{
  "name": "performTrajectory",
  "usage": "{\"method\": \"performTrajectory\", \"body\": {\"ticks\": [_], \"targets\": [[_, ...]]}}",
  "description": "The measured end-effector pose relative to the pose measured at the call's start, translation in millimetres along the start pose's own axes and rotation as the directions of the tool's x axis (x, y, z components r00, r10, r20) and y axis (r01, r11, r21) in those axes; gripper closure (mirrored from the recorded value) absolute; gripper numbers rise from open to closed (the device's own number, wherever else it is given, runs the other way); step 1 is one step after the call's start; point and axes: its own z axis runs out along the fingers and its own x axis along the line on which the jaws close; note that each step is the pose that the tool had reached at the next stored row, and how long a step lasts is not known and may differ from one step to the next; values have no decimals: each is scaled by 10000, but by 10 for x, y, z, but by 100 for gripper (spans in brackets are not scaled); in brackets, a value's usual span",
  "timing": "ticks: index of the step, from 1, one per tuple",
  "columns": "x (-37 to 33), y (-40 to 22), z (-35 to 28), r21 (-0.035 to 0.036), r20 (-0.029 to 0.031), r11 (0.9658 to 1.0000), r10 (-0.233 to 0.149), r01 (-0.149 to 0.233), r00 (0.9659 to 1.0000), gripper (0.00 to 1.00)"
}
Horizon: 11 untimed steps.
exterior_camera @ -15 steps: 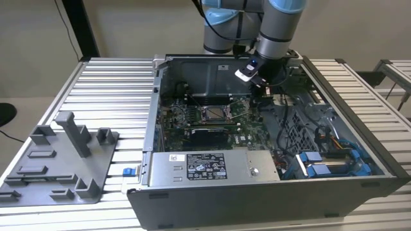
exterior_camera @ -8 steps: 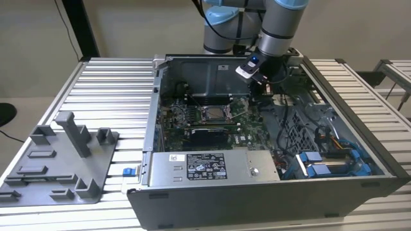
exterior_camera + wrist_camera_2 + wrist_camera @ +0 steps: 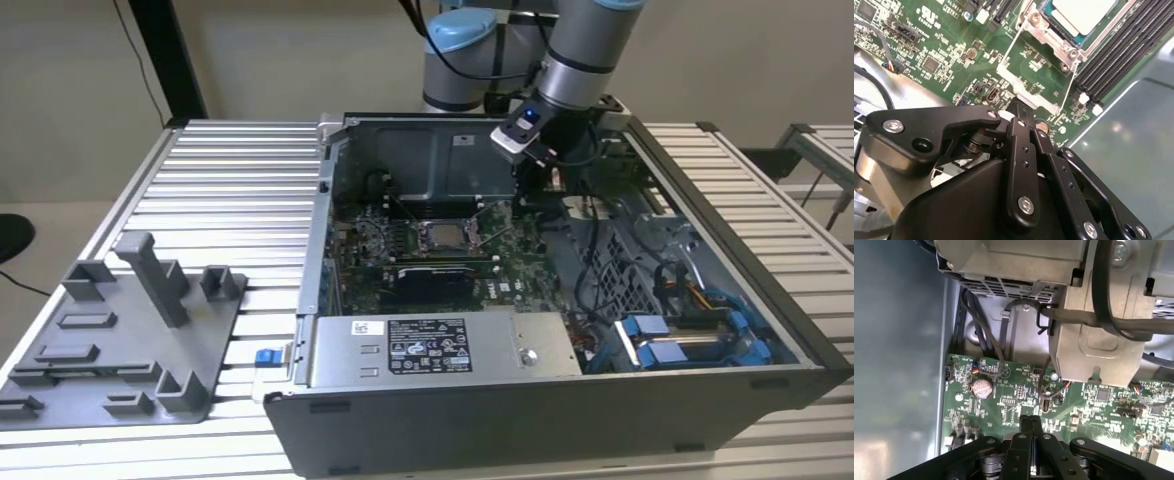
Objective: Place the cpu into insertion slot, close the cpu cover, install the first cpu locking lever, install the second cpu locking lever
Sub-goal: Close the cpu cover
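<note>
Fingers [image 3: 1021, 125], pressed together and empty, are judged to be set for closing the cover [image 3: 1035, 84]. Its free edge should be pushed down squarely, with the cpu [image 3: 1081, 12] left untouched. The cover stands raised just beyond the fingertips, and contact cannot be made out. Past it, the cpu is seated in the slot [image 3: 1050, 36].

An open grey computer case [image 3: 534, 420] lies on a slatted metal table [image 3: 227, 190]. Inside the case, along its near wall, sits a labelled power-supply box [image 3: 441, 347], with blue drive brackets [image 3: 667, 340] toward the exterior view's right. Outside the case, on the exterior view's left, rests a grey fixture tray [image 3: 120, 340].
</note>
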Motion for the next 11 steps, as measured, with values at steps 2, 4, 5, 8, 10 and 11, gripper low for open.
{"method": "performTrajectory", "body": {"ticks": [2,4,5,8,10,11], "targets": [[1,-3,-27,59,-7,10000,0,0,10000,100],[0,-6,-46,120,-14,9999,1,-1,10000,100],[0,-10,-56,155,-18,9999,2,-2,10000,100],[-2,-24,-74,258,-29,9997,1,-1,10000,100],[-3,-38,-80,338,-40,9994,2,-1,10000,100],[-3,-46,-83,378,-43,9993,2,-1,10000,100]]}}
